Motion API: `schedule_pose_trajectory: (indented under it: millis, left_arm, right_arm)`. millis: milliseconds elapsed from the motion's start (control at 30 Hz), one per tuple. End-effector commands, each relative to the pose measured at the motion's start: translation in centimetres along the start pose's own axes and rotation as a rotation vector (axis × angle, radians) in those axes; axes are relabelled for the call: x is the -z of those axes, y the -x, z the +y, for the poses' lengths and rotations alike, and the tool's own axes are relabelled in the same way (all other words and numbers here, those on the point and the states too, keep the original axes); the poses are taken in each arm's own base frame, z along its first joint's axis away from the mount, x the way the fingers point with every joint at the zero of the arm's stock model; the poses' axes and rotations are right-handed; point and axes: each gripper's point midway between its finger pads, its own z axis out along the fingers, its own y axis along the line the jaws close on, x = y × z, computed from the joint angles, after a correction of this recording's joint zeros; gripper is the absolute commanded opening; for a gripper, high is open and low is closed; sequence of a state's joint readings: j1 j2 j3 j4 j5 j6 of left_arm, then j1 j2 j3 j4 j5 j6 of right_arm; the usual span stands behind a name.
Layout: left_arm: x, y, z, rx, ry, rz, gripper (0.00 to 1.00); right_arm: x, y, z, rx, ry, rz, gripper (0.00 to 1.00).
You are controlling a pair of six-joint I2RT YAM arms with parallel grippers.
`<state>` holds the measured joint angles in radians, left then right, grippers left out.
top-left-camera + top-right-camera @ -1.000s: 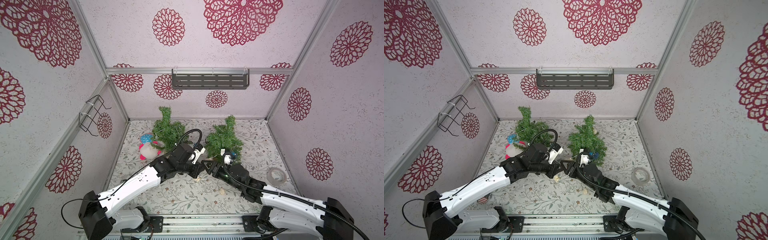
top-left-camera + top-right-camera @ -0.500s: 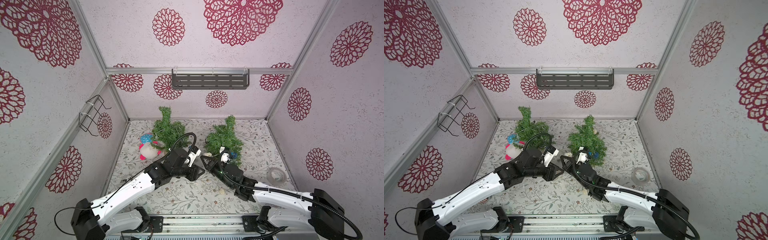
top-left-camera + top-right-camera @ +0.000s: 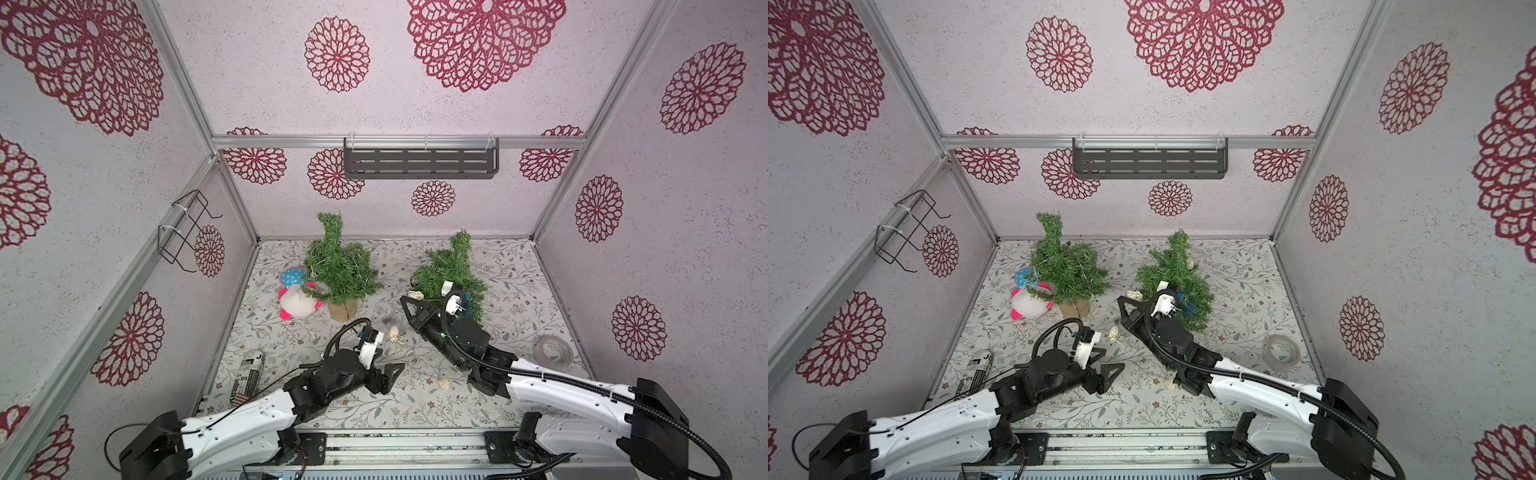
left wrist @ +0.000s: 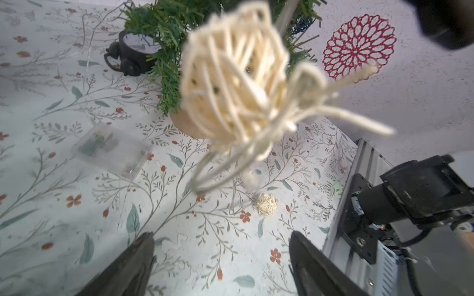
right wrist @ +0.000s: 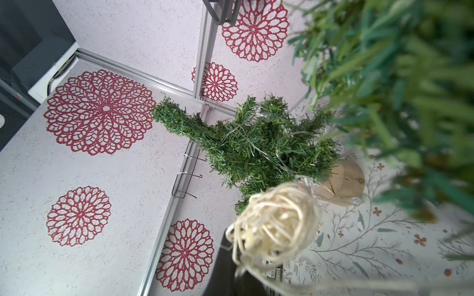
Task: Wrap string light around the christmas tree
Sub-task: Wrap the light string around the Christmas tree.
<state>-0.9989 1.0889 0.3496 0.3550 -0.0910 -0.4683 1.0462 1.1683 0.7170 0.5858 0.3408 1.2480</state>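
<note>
The table [image 3: 519, 266] wears a leafy floral cloth, and two white arms reach in over its front edge. A dark slotted shelf [image 3: 419, 165] hangs on the back wall and a black wire rack [image 3: 185, 232] on the left wall.

Two small trees stand upright toward the back edge. The left-hand christmas tree [image 3: 338, 270] is left of the middle on a round wooden foot, with thin clear wire threaded through its branches. The right-hand christmas tree [image 3: 451, 274] is right of the middle.

The right gripper [image 3: 404, 300] is up against that tree's lower branches on the side facing the middle. Its jaws are together, pinching the string light [image 3: 415, 295] right beside one of its rattan balls. The left gripper [image 3: 392, 376] sits low near the middle of the front edge, jaws wide apart with nothing between them.

A white and pink plush toy [image 3: 296, 300] in a blue dotted cap lies near the left edge, touching the left-hand tree's low branches. A rolled newspaper [image 3: 250, 371] rests along the left edge toward the front. A tape roll [image 3: 555, 352] lies flat near the right edge. A clear plastic box [image 4: 110, 148] lies on the cloth between the trees' feet.

A second rattan ball [image 3: 395, 332] is near the table's middle between the arms. It shows large and blurred in the left wrist view, above the open fingers, not in them. A third rattan ball [image 3: 444, 383] lies on the cloth near the front edge, beside the right arm.
</note>
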Motion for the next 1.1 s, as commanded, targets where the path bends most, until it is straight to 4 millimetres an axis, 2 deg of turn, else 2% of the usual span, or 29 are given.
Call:
schedule_pose_trajectory:
  millis: [0, 167, 300, 433, 467, 533, 600, 633, 800, 867, 967, 1067]
  left_arm:
    - [-0.9, 5.7, -1.3, -0.062, -0.020, -0.254, 0.81]
    - [-2.7, 6.2, -1.0, -0.085, 0.013, -0.280, 0.72]
    - [-4.0, 6.1, -1.2, -0.077, -0.007, -0.310, 0.64]
    - [-5.1, 6.1, -1.8, -0.053, -0.054, -0.361, 0.63]
    - [-5.2, 6.2, -1.9, -0.048, -0.064, -0.377, 0.58]
    - [-5.1, 6.1, -1.9, -0.035, -0.074, -0.399, 0.35]
    - [-4.3, 6.2, -1.5, -0.027, -0.061, -0.410, 0.19]
    - [-3.9, 6.1, -1.2, -0.030, -0.044, -0.402, 0.14]
    - [-1.5, 6.3, 0.1, 0.010, 0.024, -0.355, 0.00]
    - [-0.9, 5.8, 0.7, 0.034, 0.069, -0.284, 0.00]
    - [1.1, 5.1, 2.4, 0.040, 0.195, -0.148, 0.00]
    - [3.9, 5.5, 3.3, 0.072, 0.216, -0.155, 0.00]
  right_arm:
    - [0.2, 1.1, 2.7, -0.006, 0.067, -0.033, 0.00]
    - [0.3, 1.1, 2.9, -0.026, 0.072, -0.026, 0.00]
    - [0.2, 0.9, 3.8, -0.044, 0.099, -0.010, 0.00]
    - [0.3, 1.0, 4.3, -0.051, 0.111, -0.012, 0.00]
    - [0.3, 1.1, 4.3, -0.051, 0.112, -0.014, 0.00]
    - [0.3, 1.2, 4.2, -0.049, 0.108, -0.020, 0.00]
    - [0.5, 1.3, 4.0, -0.043, 0.103, -0.025, 0.00]
    - [0.6, 1.5, 4.0, -0.039, 0.102, -0.030, 0.00]
    - [1.0, 1.8, 3.6, 0.000, 0.080, -0.026, 0.00]
    - [1.2, 1.9, 3.4, 0.019, 0.066, -0.024, 0.00]
    - [1.5, 2.2, 2.8, 0.039, 0.040, -0.028, 0.00]
    - [1.5, 2.1, 2.7, 0.046, 0.043, -0.023, 0.00]
